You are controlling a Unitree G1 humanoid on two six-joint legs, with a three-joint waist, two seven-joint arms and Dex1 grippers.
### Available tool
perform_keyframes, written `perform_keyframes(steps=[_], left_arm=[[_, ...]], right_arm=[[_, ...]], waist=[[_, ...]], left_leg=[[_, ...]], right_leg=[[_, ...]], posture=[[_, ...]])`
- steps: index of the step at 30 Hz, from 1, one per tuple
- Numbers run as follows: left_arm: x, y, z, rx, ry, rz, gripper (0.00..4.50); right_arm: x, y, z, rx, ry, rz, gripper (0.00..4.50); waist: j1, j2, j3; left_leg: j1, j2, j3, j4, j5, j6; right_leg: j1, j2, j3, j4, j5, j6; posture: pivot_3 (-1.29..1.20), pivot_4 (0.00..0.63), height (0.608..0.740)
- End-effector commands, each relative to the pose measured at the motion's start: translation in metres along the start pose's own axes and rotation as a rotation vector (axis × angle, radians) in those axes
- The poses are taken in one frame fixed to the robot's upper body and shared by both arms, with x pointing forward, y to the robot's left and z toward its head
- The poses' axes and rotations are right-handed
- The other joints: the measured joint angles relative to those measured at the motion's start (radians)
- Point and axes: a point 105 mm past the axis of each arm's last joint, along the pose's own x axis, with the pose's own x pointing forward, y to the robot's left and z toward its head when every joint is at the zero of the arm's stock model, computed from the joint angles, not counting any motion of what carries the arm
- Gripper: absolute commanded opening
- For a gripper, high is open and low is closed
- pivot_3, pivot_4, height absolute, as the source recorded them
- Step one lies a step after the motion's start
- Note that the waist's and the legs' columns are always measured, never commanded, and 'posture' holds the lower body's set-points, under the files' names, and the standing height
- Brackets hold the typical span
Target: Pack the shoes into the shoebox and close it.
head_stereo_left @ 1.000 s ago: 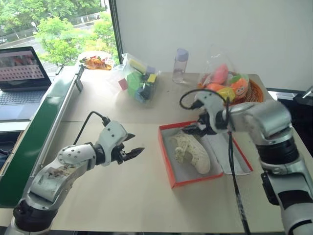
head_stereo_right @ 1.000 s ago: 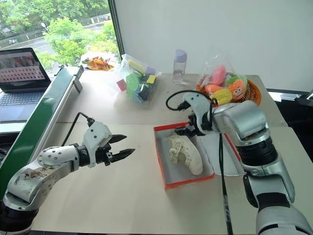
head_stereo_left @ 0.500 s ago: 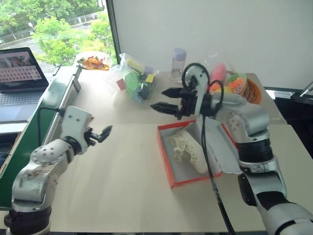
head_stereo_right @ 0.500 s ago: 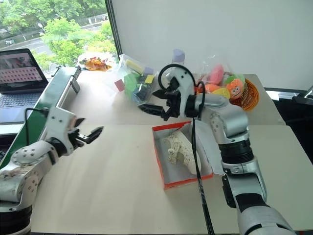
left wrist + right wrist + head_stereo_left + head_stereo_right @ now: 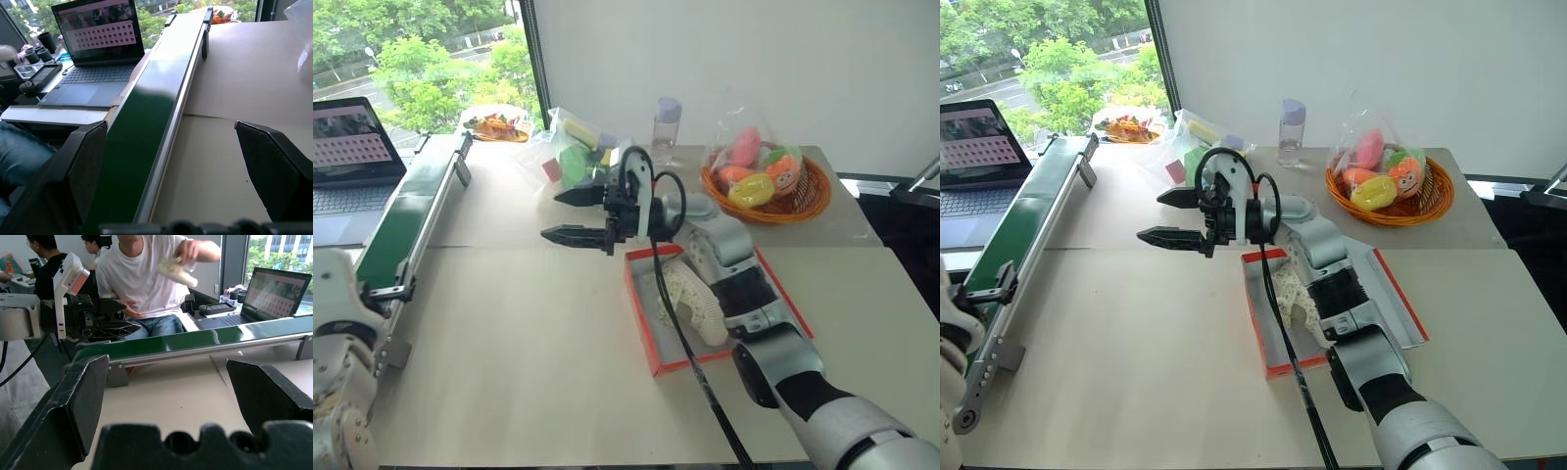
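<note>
One cream shoe [image 5: 695,302] lies in the open red shoebox [image 5: 648,328], right of table centre; lid [image 5: 1400,308] flat on its right side. Right gripper [image 5: 570,215] hovers left of the box, fingers spread, empty. Left gripper [image 5: 181,166] is also spread and empty, over the table's left part near the green conveyor [image 5: 146,127].

The second shoe seems to be what a person [image 5: 142,279] holds up beyond the conveyor, seen from the right wrist. Judgement: reach level, close on the shoe's midsection, clear the conveyor.

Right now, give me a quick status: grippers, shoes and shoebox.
Right gripper open, empty, above table left of shoebox. Left gripper open, empty, near green conveyor. One shoe in open shoebox. Person's hand holds a pale, shoe-like thing beyond conveyor.
</note>
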Motion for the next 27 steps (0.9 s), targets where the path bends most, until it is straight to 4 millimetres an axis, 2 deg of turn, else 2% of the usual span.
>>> perform_keyframes(steps=[1, 6, 13, 17, 27], left_arm=[[-0.012, 0.016, 0.011, 0.009, -0.084, 0.074, 4.46], [-0.014, 0.025, 0.003, -0.008, -0.097, 0.120, 4.46], [0.005, 0.011, -0.004, -0.014, -0.102, 0.096, 4.46], [0.014, 0.011, -0.008, -0.022, -0.101, 0.096, 4.46], [0.027, 0.023, -0.017, -0.027, -0.103, 0.101, 4.46]], right_arm=[[0.014, 0.004, 0.007, -0.078, -0.014, 0.045, 4.50], [0.022, 0.007, 0.003, -0.101, -0.006, 0.067, 4.50], [0.020, 0.002, 0.000, -0.115, 0.002, 0.027, 4.50], [0.018, 0.002, -0.001, -0.115, 0.000, 0.012, 4.50], [0.015, 0.005, -0.006, -0.130, 0.017, 0.002, 4.50]], waist=[[-0.002, 0.000, 0.000], [-0.001, 0.000, 0.000], [0.001, 0.000, 0.000], [-0.003, -0.001, 0.000], [-0.005, -0.001, -0.001]], left_leg=[[0.000, 0.000, 0.000, 0.000, 0.000, -0.001], [0.000, 0.001, 0.000, -0.001, 0.000, -0.001], [0.000, 0.000, 0.000, -0.001, -0.001, -0.002], [0.000, 0.000, 0.001, -0.001, -0.001, -0.001], [-0.001, 0.001, 0.004, -0.002, -0.001, -0.001]], right_leg=[[0.000, 0.000, 0.000, 0.000, 0.000, 0.000], [-0.001, 0.000, 0.000, 0.000, 0.000, -0.001], [-0.001, 0.000, 0.000, 0.000, 0.000, -0.001], [-0.001, 0.000, 0.000, 0.000, 0.000, -0.001], [-0.006, 0.000, 0.002, 0.002, 0.001, -0.001]], posture=[[0.00, 0.150, 0.740], [0.00, 0.150, 0.740], [0.00, 0.150, 0.740], [0.00, 0.150, 0.740], [0.00, 0.150, 0.740]])
